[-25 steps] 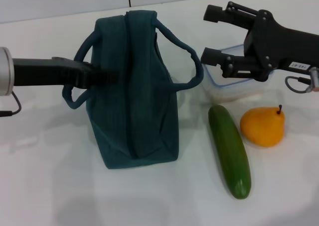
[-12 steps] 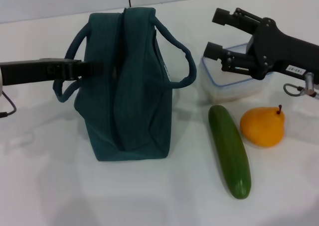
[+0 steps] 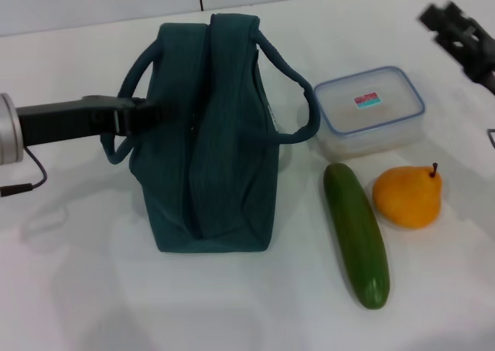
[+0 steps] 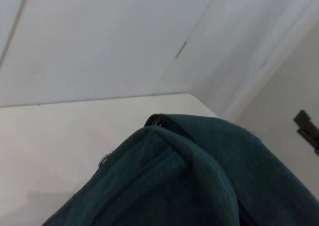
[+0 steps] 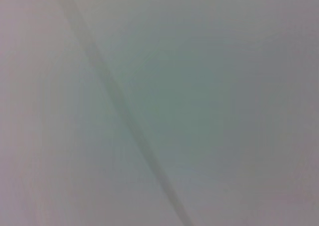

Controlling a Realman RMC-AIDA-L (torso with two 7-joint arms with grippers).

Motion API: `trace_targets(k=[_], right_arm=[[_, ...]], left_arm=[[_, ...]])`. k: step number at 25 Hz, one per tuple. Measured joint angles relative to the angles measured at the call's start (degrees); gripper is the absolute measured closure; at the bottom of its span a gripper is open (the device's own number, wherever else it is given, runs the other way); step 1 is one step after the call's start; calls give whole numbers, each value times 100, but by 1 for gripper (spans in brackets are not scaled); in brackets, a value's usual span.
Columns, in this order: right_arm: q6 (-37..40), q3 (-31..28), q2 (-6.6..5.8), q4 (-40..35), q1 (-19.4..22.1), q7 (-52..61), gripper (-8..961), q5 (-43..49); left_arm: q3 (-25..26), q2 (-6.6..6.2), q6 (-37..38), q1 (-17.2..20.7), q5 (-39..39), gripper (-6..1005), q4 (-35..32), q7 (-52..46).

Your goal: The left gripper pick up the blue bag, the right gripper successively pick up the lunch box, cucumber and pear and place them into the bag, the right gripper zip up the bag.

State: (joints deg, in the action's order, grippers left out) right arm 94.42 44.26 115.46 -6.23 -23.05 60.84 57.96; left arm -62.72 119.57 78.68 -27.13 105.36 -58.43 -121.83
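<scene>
Right end effector (image 3: 462,38) pulled back off the lunch box (image 3: 370,111), empty; jaw state unclear. Left end effector (image 3: 151,113) clamped on bag (image 3: 209,134). Nothing packed yet.

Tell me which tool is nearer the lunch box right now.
The right tool: it hangs up and to the right of the lunch box. The left tool is across the blue bag, at its far side.

The bag (image 3: 209,134) is matt ribbed cloth — the cucumber (image 3: 356,235) glossy-smooth, the lunch box (image 3: 370,110) clear plastic.
</scene>
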Motion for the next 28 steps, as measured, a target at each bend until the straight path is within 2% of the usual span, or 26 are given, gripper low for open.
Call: trace_targets(k=[5, 10, 17, 28], right_arm=[[-337, -59, 12, 393, 141, 718, 129, -561], [-725, -48, -27, 425, 262, 1740, 129, -609], [-912, -94, -9, 527, 474, 2679, 129, -868], [-1925, -48, -4, 531, 297, 3577, 129, -813]], left_arm=[[-9, -1, -31, -40, -10, 907, 181, 332], [14, -5, -102, -19, 12, 923, 208, 505], [-13, -12, -99, -14, 37, 926, 221, 640], [-22, -27, -36, 2, 192, 932, 181, 657]])
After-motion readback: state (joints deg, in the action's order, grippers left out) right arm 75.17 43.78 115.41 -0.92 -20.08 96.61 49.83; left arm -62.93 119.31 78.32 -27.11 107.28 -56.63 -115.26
